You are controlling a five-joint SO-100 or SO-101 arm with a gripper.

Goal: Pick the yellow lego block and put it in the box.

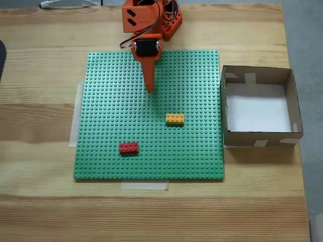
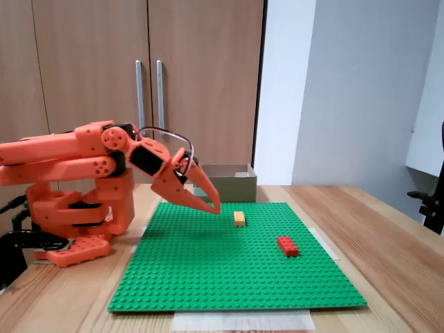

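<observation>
A wooden table carries a green studded baseplate, taped down at its edges. In the top-down fixed view the box sits just right of the baseplate, touching its edge, with its white floor bare. The orange arm reaches over the plate's far part, and its gripper hangs above the studs with jaws together, holding nothing. The yellow lego block lies flat on the plate, right of centre, near the gripper tip. A red brick lies nearer and left.
</observation>
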